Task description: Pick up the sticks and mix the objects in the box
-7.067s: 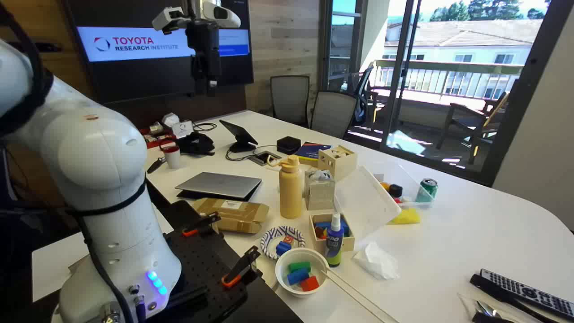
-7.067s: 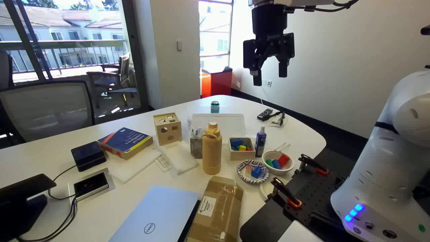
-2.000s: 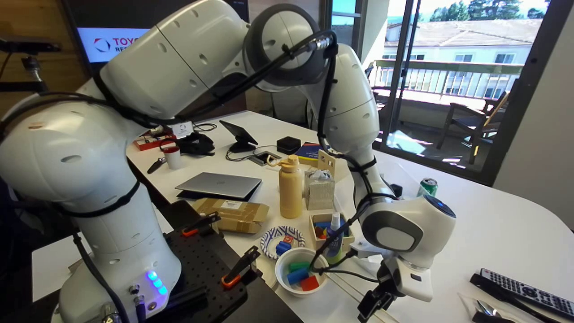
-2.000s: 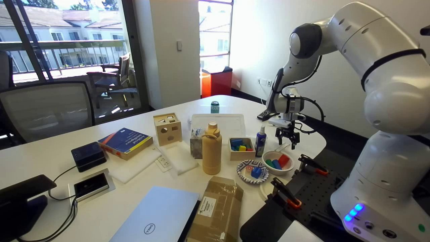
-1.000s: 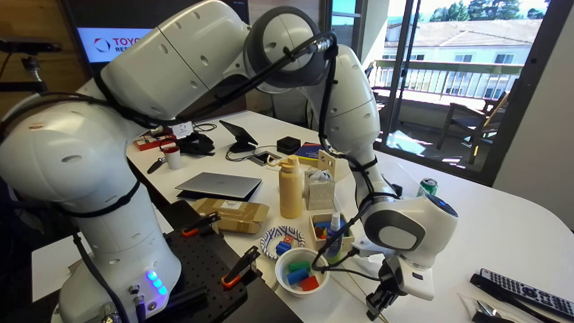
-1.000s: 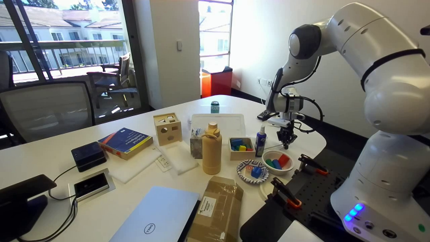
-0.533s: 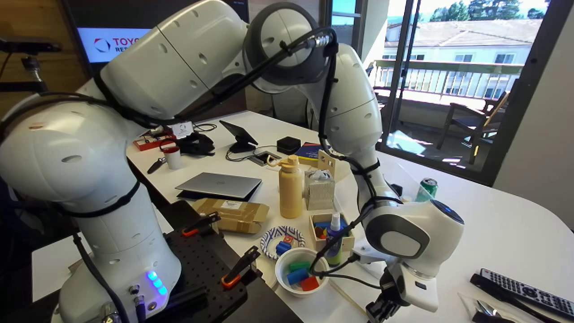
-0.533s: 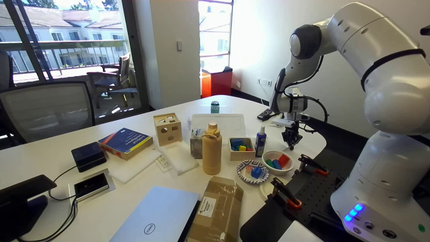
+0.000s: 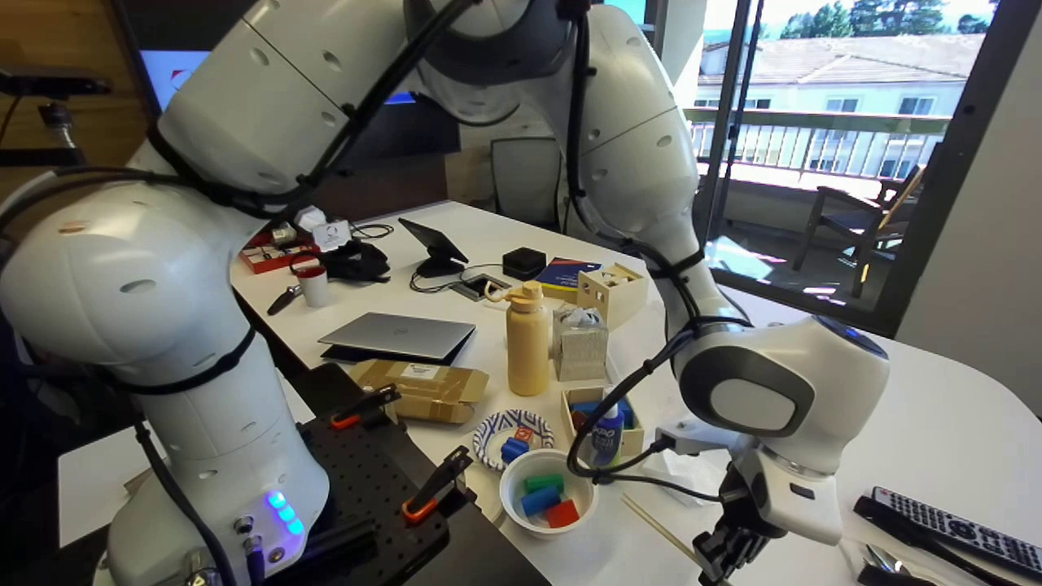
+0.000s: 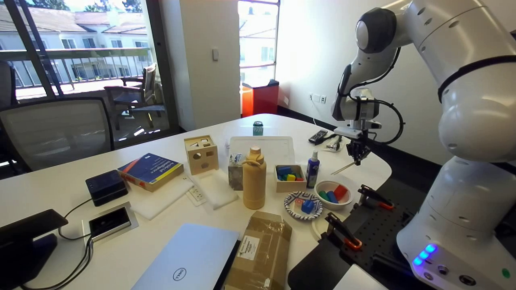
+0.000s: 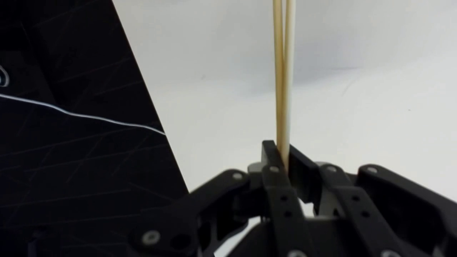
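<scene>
My gripper (image 9: pixel 716 561) is shut on the sticks (image 9: pixel 658 522), two thin pale rods lying side by side. Seen from the wrist, the sticks (image 11: pixel 282 71) run out straight from between the black fingertips, pressed together at the grip. In an exterior view the sticks (image 10: pixel 342 168) slant down from the gripper (image 10: pixel 357 159) toward the spray bottle, apart from the white bowl. The box (image 10: pixel 290 187), small, pale and open-topped, holds colourful blocks behind the bowl. The bowl (image 10: pixel 334 205) contains a green, a blue and a red block.
A blue spray bottle (image 10: pixel 312 171) stands between box and bowl. Beside them are a patterned paper plate (image 10: pixel 290 211) and a tall tan bottle (image 10: pixel 254 185). Black clamps (image 9: pixel 440 484) rise at the base plate's edge. Remote controls (image 9: pixel 956 525) lie at the far right.
Two seconds ago the gripper stood open over the sticks; it has since shut on them. In the last half second it has risen and drawn away from the bowl, carrying the sticks along.
</scene>
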